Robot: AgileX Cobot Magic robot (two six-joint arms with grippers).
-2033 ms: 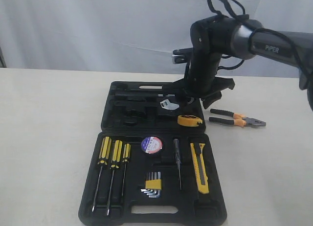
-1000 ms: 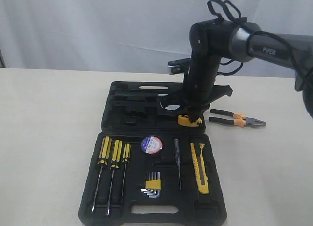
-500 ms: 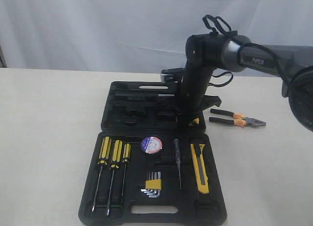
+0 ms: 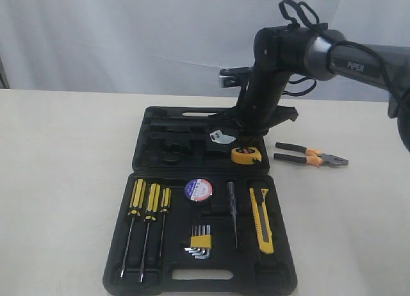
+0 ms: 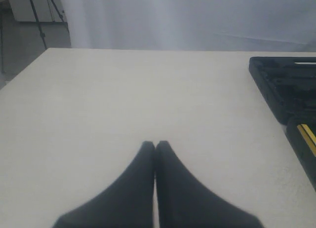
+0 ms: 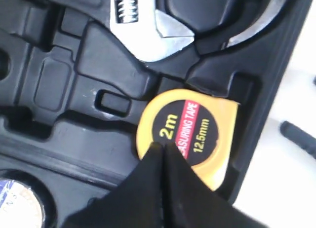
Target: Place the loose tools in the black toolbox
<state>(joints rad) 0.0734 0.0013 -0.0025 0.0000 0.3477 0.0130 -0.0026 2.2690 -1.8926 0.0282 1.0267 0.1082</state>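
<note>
Both jaws closed, empty; right over tape measure (image 6: 197,134), wrench (image 6: 143,25) beside; pliers (image 4: 312,156) outside toolbox (image 4: 146,163).

One toolbox (image 4: 154,280), ten items that can be counted.
Three yellow-handled screwdrivers (image 4: 152,203), one slim dark driver (image 4: 232,209), one hex key set (image 4: 200,241), one tape roll (image 4: 198,189), one knife (image 4: 261,220), one tape measure (image 4: 247,156), one wrench (image 4: 221,137), one pliers (image 4: 312,156). Dark shapes in the lid cannot be counted.
</note>
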